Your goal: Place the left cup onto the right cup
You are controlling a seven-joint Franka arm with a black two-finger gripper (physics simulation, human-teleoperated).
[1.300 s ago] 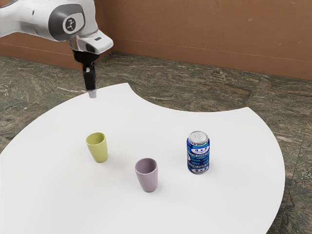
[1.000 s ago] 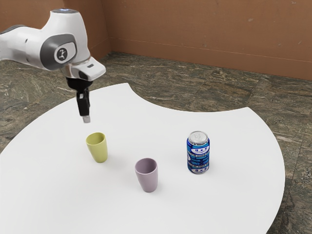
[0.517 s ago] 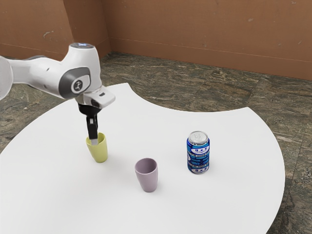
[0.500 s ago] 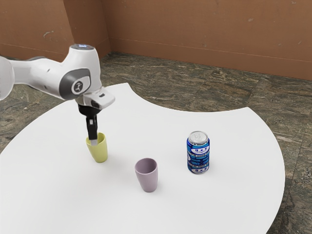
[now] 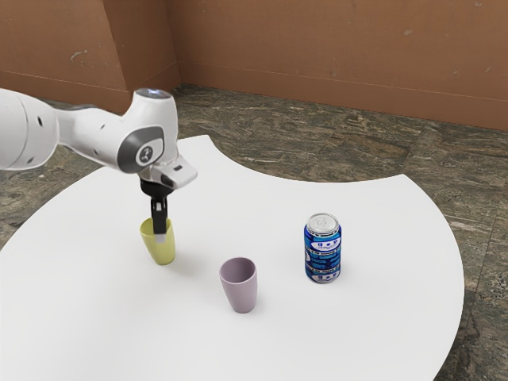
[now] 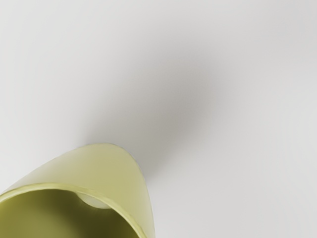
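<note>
The left cup (image 5: pixel 159 244) is yellow-green and stands upright on the white table (image 5: pixel 95 317). My gripper (image 5: pixel 161 227) points straight down at this cup's rim, its tip showing in front of the near rim and outer wall in the exterior view. In the wrist view the yellow-green cup (image 6: pixel 94 176) sits right under my hand, its open mouth toward the camera. The right cup (image 5: pixel 238 284) is mauve and stands upright and untouched, nearer the front of the table and to the exterior view's right of the green one.
A blue soda can (image 5: pixel 322 248) stands upright to the exterior view's right of the mauve cup. The table's curved edge (image 5: pixel 238 163) runs behind the cups, with a stone floor (image 5: pixel 333 135) and a brown wall beyond it.
My arm came down from high above the table's back edge to the yellow-green cup. In the last half second my hand shifted slightly toward the exterior view's right across the cup's mouth. Both cups stayed put.
</note>
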